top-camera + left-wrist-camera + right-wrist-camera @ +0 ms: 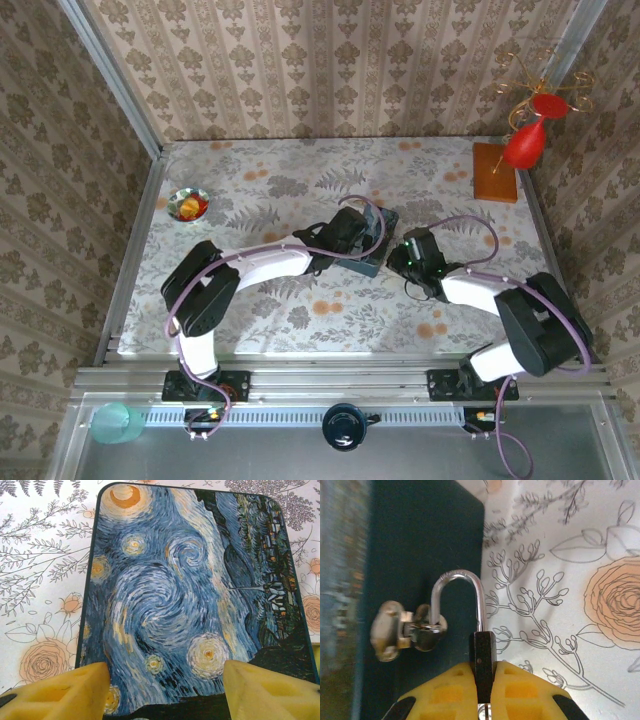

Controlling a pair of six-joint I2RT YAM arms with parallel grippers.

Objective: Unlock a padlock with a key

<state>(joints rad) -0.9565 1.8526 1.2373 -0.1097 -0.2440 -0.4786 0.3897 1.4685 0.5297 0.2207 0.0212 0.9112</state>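
**Item: padlock.** A dark body seen edge-on, standing against the dark side wall of the blue tin. The tin lies near the middle of the bench.

**Shackle.** One leg is seated in the body. The other runs down through the tin's metal latch. The loop faces the camera broadside while the body shows its thin edge, so the shackle may already be released and swung. This cannot be confirmed.

**Right pincer.** Clamped narrow on the padlock body, one yellow finger on each flat face.

**Left pincer.** Spread wide, with its yellow fingers over the near end of the painted lid. Contact with the lid cannot be told.

**Key.** Whereabouts uncertain. A small glint between the right fingers, under the body, is too small to identify.

**Progress.** The padlock is gripped and the left pincer is over the tin. Left to do, as judged: confirm the release and draw the shackle out of the latch.
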